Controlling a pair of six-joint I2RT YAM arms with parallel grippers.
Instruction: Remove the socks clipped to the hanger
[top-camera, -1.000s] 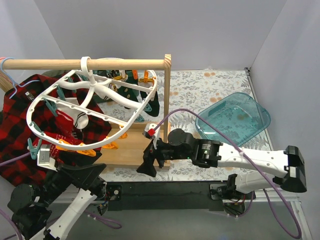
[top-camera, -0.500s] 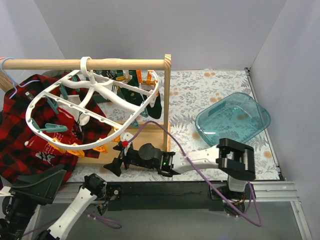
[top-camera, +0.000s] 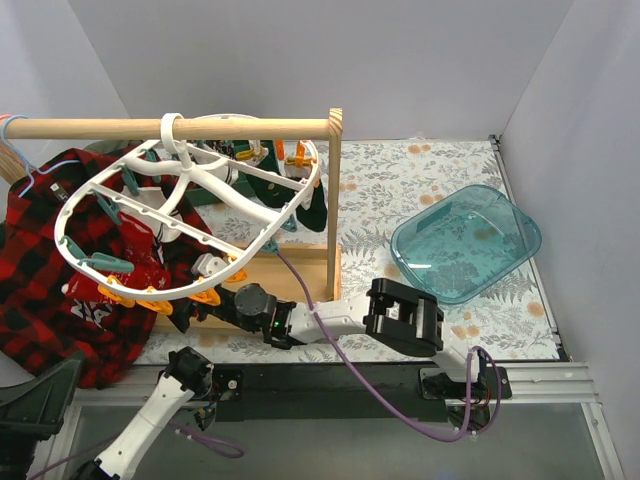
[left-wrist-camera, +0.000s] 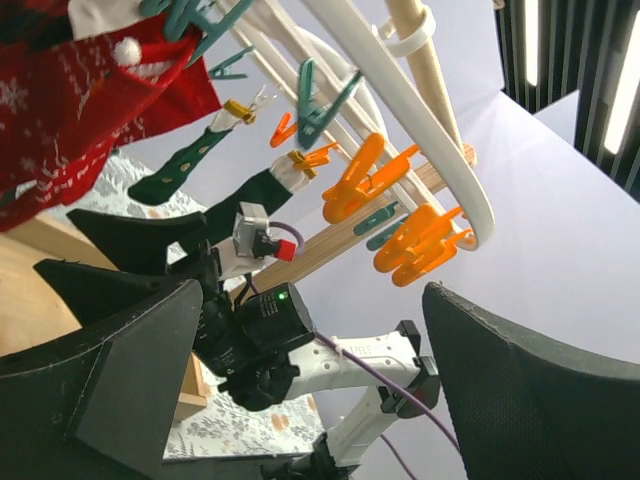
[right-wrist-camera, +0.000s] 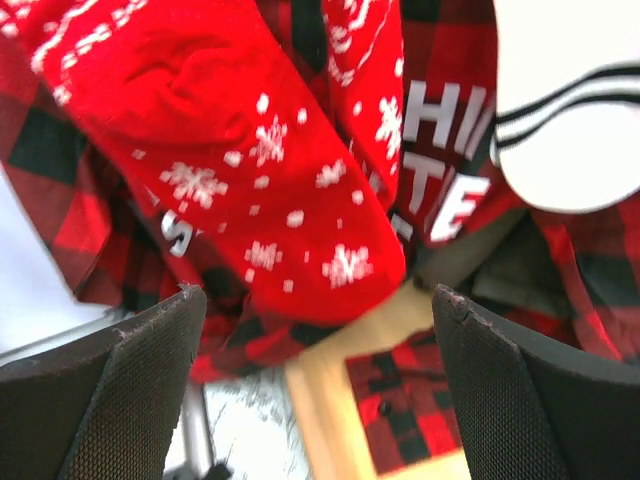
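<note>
Gaping wide, left gripper (left-wrist-camera: 310, 290) jaws hold nothing; right gripper (right-wrist-camera: 315, 292) jaws frame red sock (right-wrist-camera: 250, 150), seemingly untouched.

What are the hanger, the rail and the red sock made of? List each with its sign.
Hanger: apparently white moulded plastic, smooth and slightly glossy.
Rail: wood, by its pale tan, matte surface.
Red sock: probably soft knit fabric, going by its white snowflake pattern and limp, rumpled surface.
</note>
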